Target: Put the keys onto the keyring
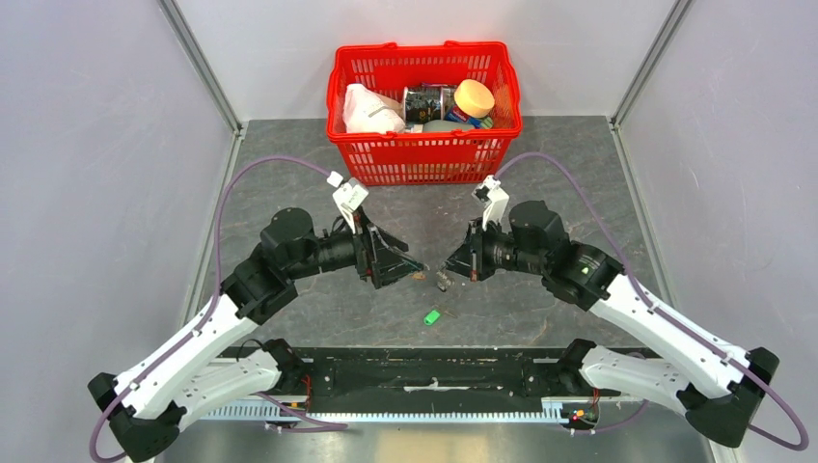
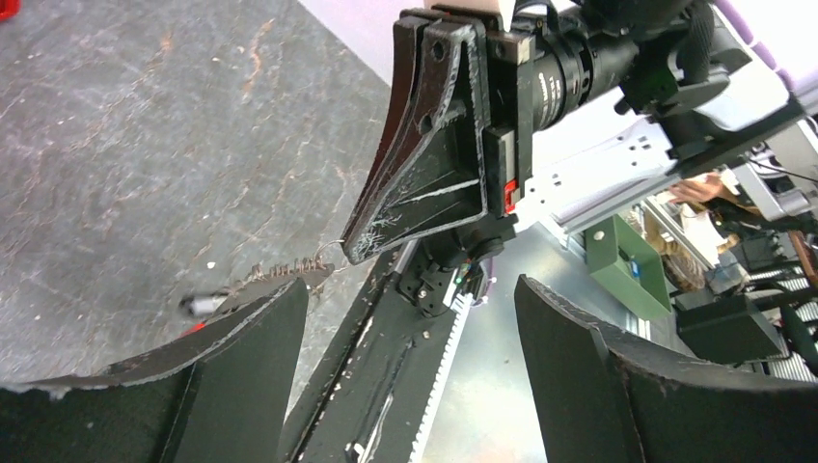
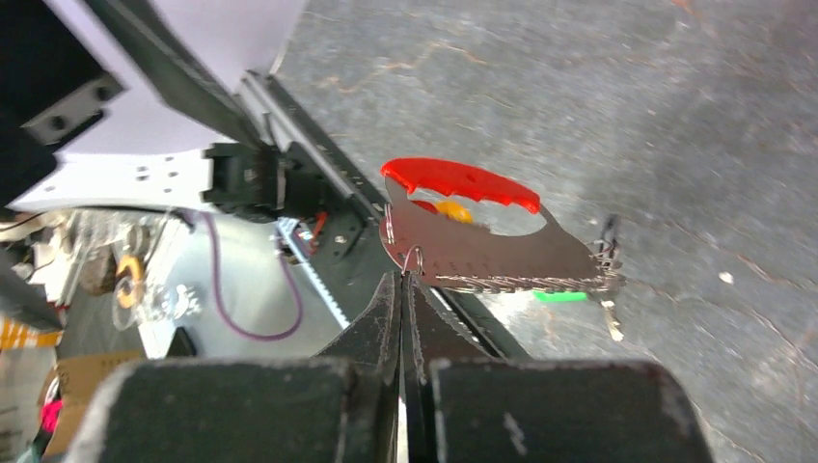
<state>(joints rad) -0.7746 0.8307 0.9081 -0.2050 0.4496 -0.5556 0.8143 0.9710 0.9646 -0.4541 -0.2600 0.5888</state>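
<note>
My right gripper (image 3: 405, 280) is shut on the thin metal ring of the keyring (image 3: 482, 253), a flat brownish tool with a serrated edge and a bright red oval loop (image 3: 461, 180). It hangs well above the table between the two grippers (image 1: 422, 276). My left gripper (image 2: 412, 289) stands wide open beside it with nothing between its fingers, the serrated edge (image 2: 280, 270) just past its left fingertip. A key with a green head (image 1: 431, 315) lies on the table nearer the arm bases. A small pale key (image 3: 612, 323) shows below the keyring's far end.
A red mesh basket (image 1: 424, 154) holding a white bag, cans and a yellow lid stands at the back of the grey table. The black base rail (image 1: 434, 371) runs along the near edge. Grey walls close in both sides.
</note>
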